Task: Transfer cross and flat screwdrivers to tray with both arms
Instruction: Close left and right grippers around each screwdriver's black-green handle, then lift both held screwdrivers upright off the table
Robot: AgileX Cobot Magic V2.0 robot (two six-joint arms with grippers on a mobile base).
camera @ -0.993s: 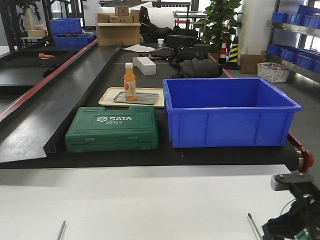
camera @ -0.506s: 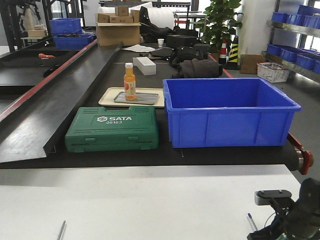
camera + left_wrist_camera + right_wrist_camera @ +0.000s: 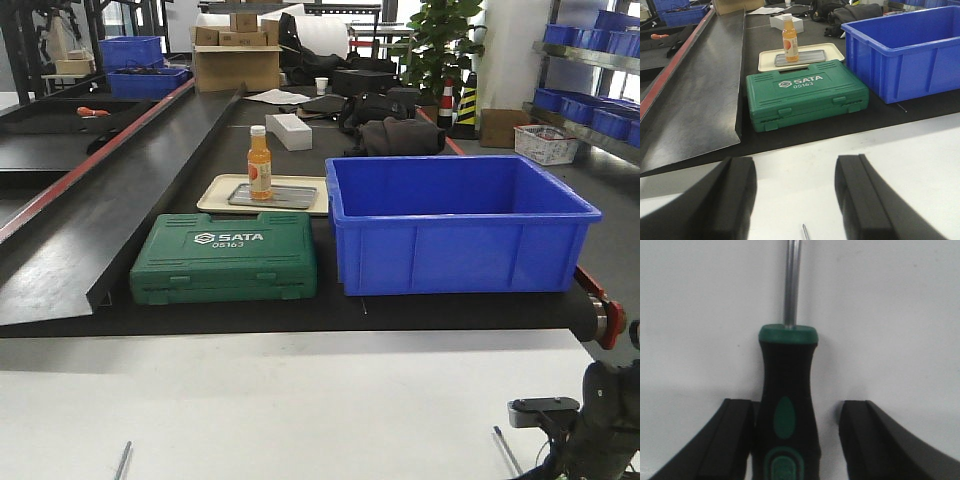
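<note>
Right end effector point(image 3: 796, 407): black, matte, wedge-shaped fingers spread either side of the right screwdriver point(image 3: 787, 405), not clamped. There is a clear gap on one side; on the other the finger sits tight against the handle, and I can't tell if it touches. The handle is black and waisted, with a green oval inlay and a green collar. A thin, bright steel shaft runs up out of frame, so the tip is cut off. It lies flat on the white, smooth worktop point(image 3: 300, 400).

Front view: the right arm point(image 3: 590, 435) is cropped by the bottom corner, so its fingers are hidden there. Only a sliver of shaft shows beside it.

Left end effector point(image 3: 795, 160): same black fingers, wide apart, holding nothing. Just the tip end of the left screwdriver point(image 3: 805, 233) pokes in at the bottom edge between them. The handle is out of view.

The two screwdrivers are well apart, both at the near edge of the worktop.

Beyond them, on the black rubbery belt point(image 3: 250, 315):
- A green, ribbed plastic tool case point(image 3: 225, 258).
- A deep, glossy blue crate point(image 3: 460, 250) just beside the case.
- A shallow grey metal tray point(image 3: 295, 195) behind the case, nested on a cream tray point(image 3: 215, 195).
- An upright orange bottle point(image 3: 260, 165) with a white cap, standing on the metal tray.

No screwdriver is in the metal tray.
</note>
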